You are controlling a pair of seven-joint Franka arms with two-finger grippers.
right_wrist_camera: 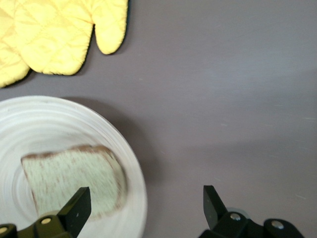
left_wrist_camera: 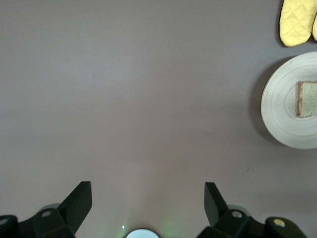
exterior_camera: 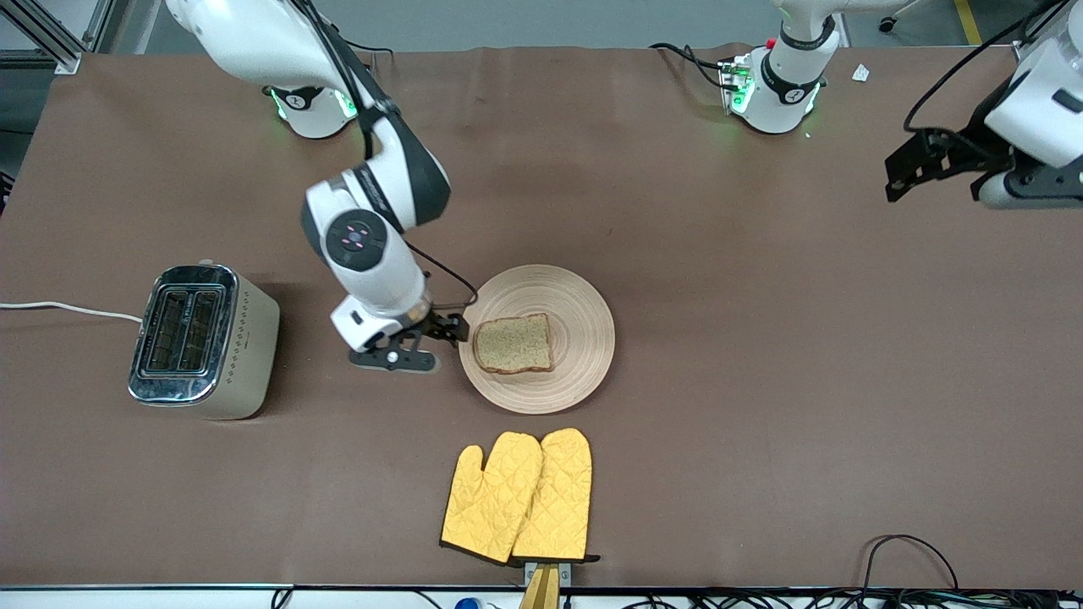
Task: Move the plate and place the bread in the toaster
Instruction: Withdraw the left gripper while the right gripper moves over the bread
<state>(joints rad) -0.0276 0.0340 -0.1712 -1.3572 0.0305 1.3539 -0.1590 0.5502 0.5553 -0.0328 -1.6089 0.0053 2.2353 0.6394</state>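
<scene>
The pale ringed plate (exterior_camera: 584, 338) lies mid-table with the bread slice (exterior_camera: 514, 343) on it. The toaster (exterior_camera: 203, 338) stands toward the right arm's end of the table, with its white cord leading off the edge. My right gripper (exterior_camera: 448, 331) is open and well above the table at the plate's rim on the toaster side. In the right wrist view the right gripper (right_wrist_camera: 143, 208) has one finger over the bread (right_wrist_camera: 69, 178) and plate (right_wrist_camera: 59, 124), and the other over bare table. My left gripper (exterior_camera: 909, 173) waits open and empty above the left arm's end of the table, also shown in its wrist view (left_wrist_camera: 148, 203).
A pair of yellow oven mitts (exterior_camera: 520, 499) lies nearer the front camera than the plate, close to the table edge. They also show in the right wrist view (right_wrist_camera: 54, 34) and the left wrist view (left_wrist_camera: 297, 22). The left wrist view shows the plate (left_wrist_camera: 277, 109) far off.
</scene>
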